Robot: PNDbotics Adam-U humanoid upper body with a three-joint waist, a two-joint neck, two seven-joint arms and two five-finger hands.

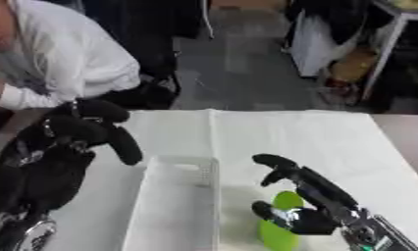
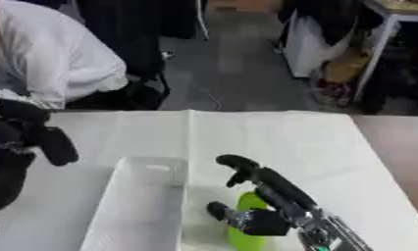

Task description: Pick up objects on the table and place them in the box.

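Note:
A bright green object (image 1: 279, 234) lies on the white cloth just right of the white box (image 1: 174, 206). My right hand (image 1: 320, 215) comes in from the lower right and sits over the green object. Its fingers (image 1: 277, 164) reach past the object's top, and the thumb's tip is near the object's left side, but the hand is still open. The green object's middle is hidden by the hand. My left hand (image 1: 79, 130) hangs raised at the left, beyond the box's far left corner, fingers relaxed and holding nothing.
A white cloth (image 1: 332, 142) covers the table, with bare brown tabletop (image 1: 405, 130) at the right edge. A person in a white top (image 1: 66, 59) leans in at the far left. Dark chairs and a shelf stand on the floor behind the table.

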